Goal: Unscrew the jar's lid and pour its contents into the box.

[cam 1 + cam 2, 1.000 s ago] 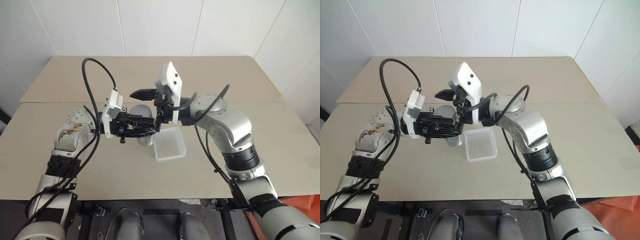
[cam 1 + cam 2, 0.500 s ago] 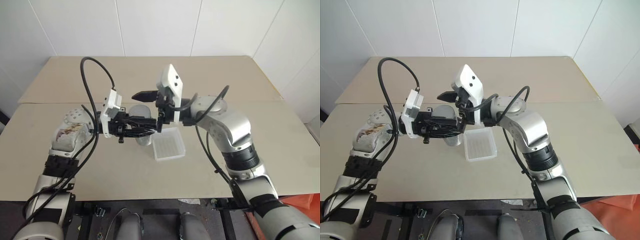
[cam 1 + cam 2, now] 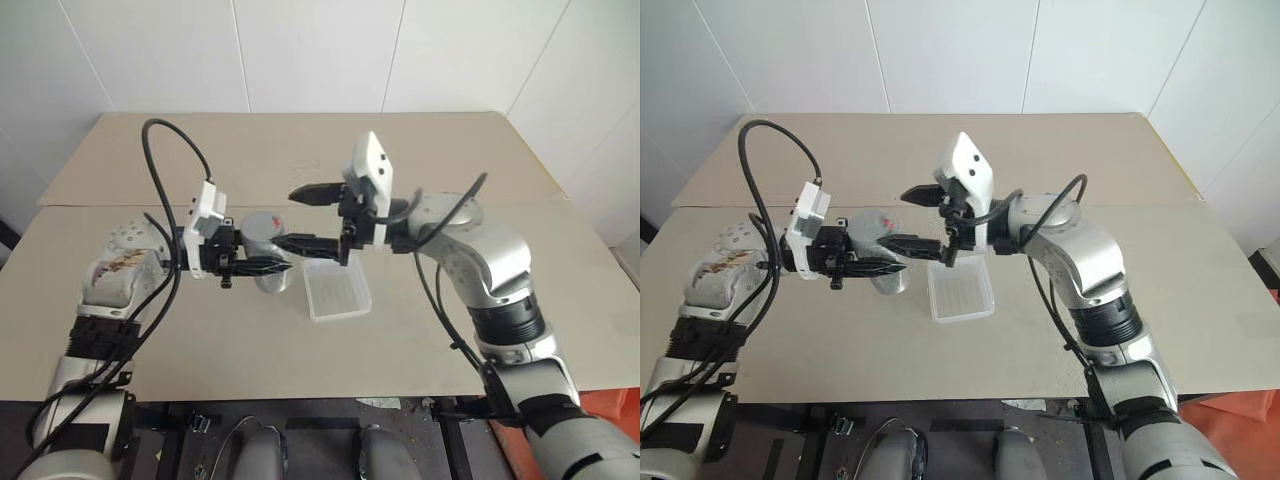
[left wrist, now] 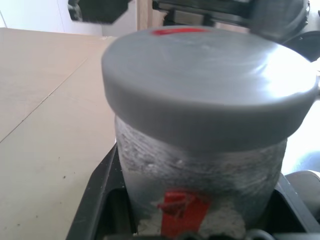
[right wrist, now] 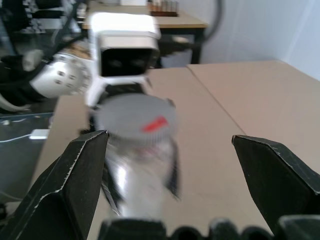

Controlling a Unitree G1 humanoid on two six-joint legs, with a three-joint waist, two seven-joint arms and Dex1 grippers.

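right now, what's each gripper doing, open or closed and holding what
left gripper: shut on the jar, lid on.
right gripper: open, holding nothing, beside the jar.

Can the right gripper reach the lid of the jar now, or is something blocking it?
Probably yes. The right gripper is open and faces the lid, apart from it, with nothing between them. The left gripper grips the jar lower, on its body, which leaves the lid's rim free.

The round grey lid (image 4: 207, 95) looked like smooth, matt plastic, above the cloudy, frosted wall of the small cylindrical jar (image 4: 200, 172). The shallow translucent white plastic box (image 3: 337, 291) had a ribbed floor, and the beige surface (image 3: 200, 340) appeared matt and smooth.
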